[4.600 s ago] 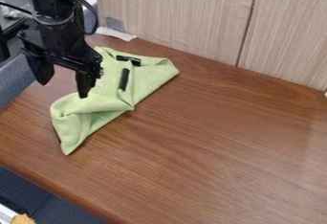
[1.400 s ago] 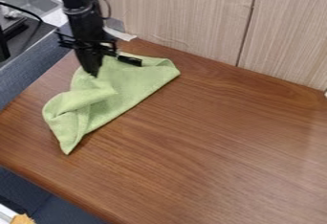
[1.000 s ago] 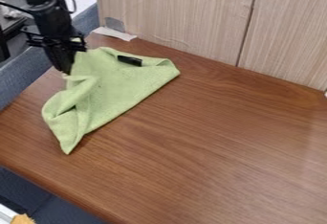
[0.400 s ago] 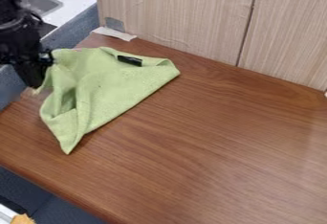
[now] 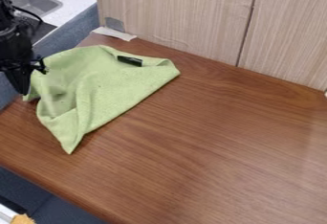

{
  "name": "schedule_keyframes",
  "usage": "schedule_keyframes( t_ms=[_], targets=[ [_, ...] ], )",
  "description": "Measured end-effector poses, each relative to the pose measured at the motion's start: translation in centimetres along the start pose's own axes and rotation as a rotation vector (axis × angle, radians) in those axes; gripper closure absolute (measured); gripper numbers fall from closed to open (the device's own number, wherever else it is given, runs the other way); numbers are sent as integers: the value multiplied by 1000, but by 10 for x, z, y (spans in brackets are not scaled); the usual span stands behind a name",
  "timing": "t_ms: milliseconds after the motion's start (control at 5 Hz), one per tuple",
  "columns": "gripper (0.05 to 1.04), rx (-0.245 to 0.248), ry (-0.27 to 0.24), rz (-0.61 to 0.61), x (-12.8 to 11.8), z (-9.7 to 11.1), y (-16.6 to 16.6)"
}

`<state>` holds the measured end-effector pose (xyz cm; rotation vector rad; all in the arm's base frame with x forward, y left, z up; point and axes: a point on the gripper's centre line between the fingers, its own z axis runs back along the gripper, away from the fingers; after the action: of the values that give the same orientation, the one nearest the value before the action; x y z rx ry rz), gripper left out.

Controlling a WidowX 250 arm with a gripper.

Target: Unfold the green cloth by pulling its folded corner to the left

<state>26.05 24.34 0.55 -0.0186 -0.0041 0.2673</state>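
green cloth (image 5: 105, 86) appears mid-unfolding, its corner pinched in the closed gripper (image 5: 25, 91). next move likely requires laying that corner flat.

The left edge crops my arm (image 5: 13, 41), and the tips of my gripper (image 5: 25, 92) blur together at the green cloth (image 5: 105, 82). The black object (image 5: 130, 61) is too small for me to identify; the bottom edge cuts off an orange-tan thing (image 5: 23, 219).
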Motion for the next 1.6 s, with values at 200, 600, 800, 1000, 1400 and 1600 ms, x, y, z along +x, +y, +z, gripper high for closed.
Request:
schedule_keyframes(
  t_ms=[200, 600, 800, 1000, 1400, 1600],
  targets=[
    [859, 19, 22, 4, -2, 3, 3],
    [307, 45, 55, -26, -1, 4, -3],
    [84, 61, 27, -41, 3, 16, -5],
    [78, 93, -17, -60, 6, 38, -8],
    [84, 152, -149, -104, 16, 96, -31],
    [84, 163, -150, -107, 13, 102, -33]
  ],
)
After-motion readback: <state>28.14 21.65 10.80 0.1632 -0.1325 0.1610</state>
